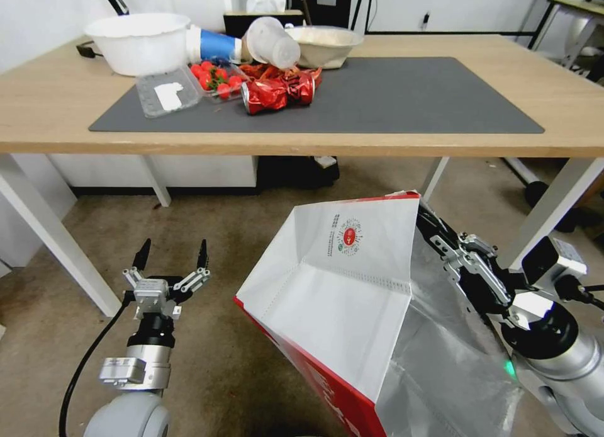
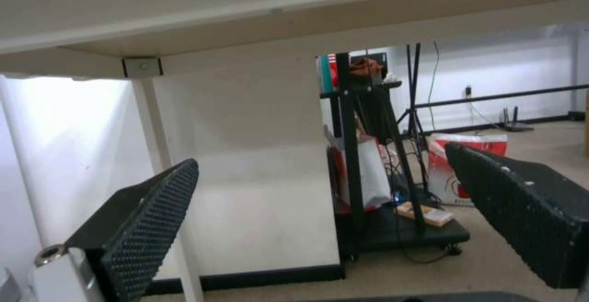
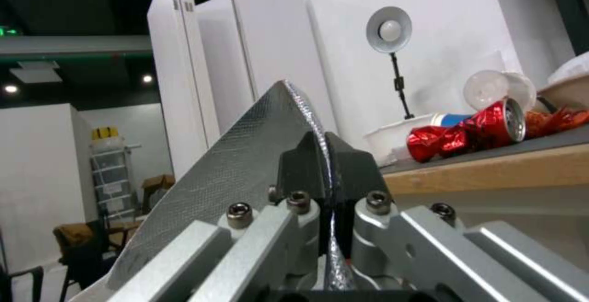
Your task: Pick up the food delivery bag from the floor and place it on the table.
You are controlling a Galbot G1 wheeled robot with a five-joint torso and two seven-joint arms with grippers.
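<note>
- Bag first: the food delivery bag (image 1: 340, 298) hangs tilted in front of the table (image 1: 440, 141), below the level of its top, with its mouth open toward the head camera. A white panel with a small round red logo faces up, a red side panel runs along its lower edge, and the silver foil lining shows on its right side.
- The right gripper (image 1: 434, 232) is clamped on the bag's upper right edge; in the right wrist view its two dark fingers (image 3: 301, 164) are pressed together with the foil rim (image 3: 245, 164) pinched between them.
- The left gripper (image 1: 171, 255) hovers over the floor (image 1: 220, 235) to the left of the bag, apart from it, with its jaws spread wide and nothing between them. In the left wrist view its textured pads (image 2: 153, 214) frame the underside of the table and a white leg.
- On the table's dark grey mat (image 1: 390, 103) lie a crushed red soda can (image 1: 277, 90), a clear tray of strawberries (image 1: 214, 78), a white bowl (image 1: 138, 43), a tipped clear cup (image 1: 270, 41) and a beige bowl (image 1: 324, 45), all clustered at the mat's far left.
</note>
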